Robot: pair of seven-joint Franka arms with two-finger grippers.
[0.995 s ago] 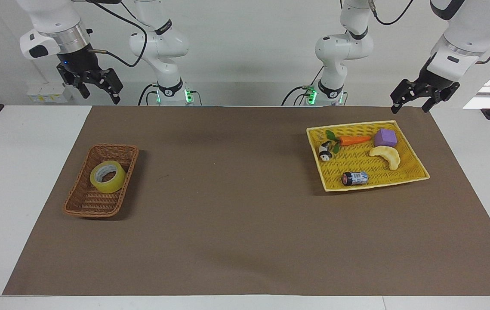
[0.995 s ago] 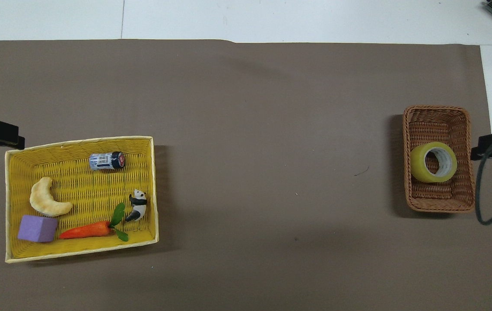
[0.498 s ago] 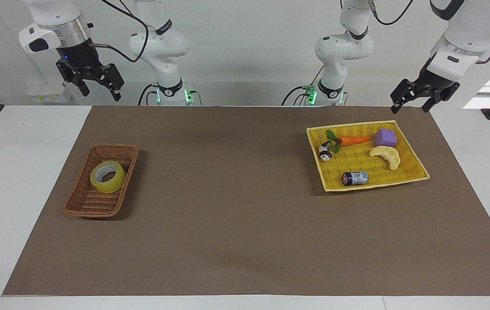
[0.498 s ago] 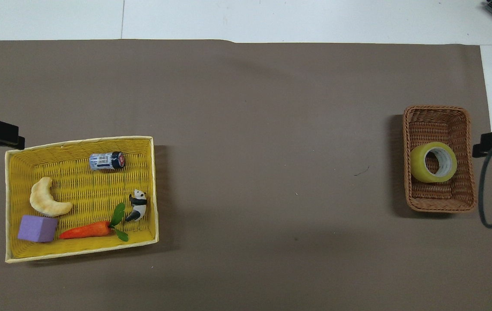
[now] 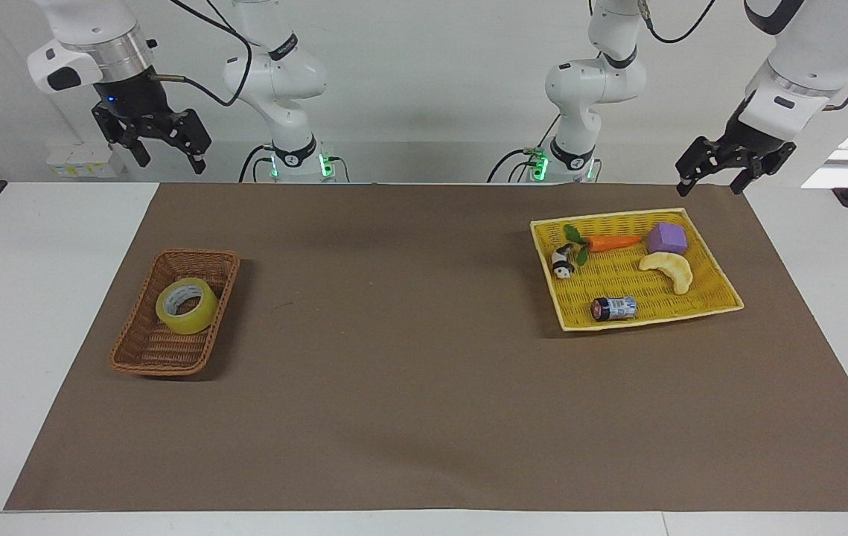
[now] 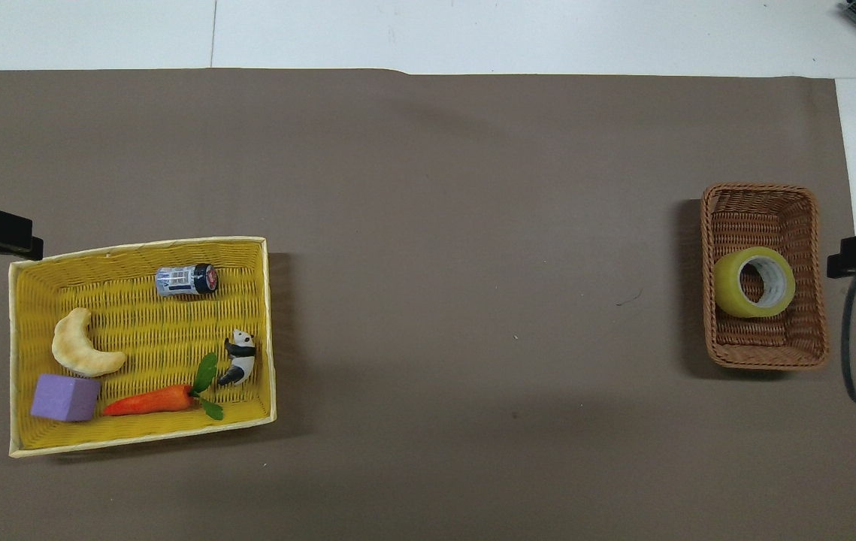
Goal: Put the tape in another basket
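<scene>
The tape (image 5: 186, 305), a yellow ring with a whitish core, lies in the brown wicker basket (image 5: 147, 356) at the right arm's end of the table; in the overhead view the tape (image 6: 754, 282) sits mid-basket (image 6: 762, 207). My right gripper (image 5: 170, 158) hangs open and holds nothing, high over the table edge by the robots, well clear of the basket. My left gripper (image 5: 709, 182) is open with nothing in it, over the mat's corner by the yellow tray.
A yellow woven tray (image 5: 721, 301) at the left arm's end holds a carrot (image 5: 612, 242), a purple block (image 5: 667, 238), a pale banana toy (image 5: 669, 270), a panda figure (image 5: 562, 262) and a battery (image 5: 614, 307). A brown mat (image 5: 409, 357) covers the table between the two.
My right gripper has risen a little and drawn back toward the robots' edge of the table. The left arm, the tape and the basket have not moved.
</scene>
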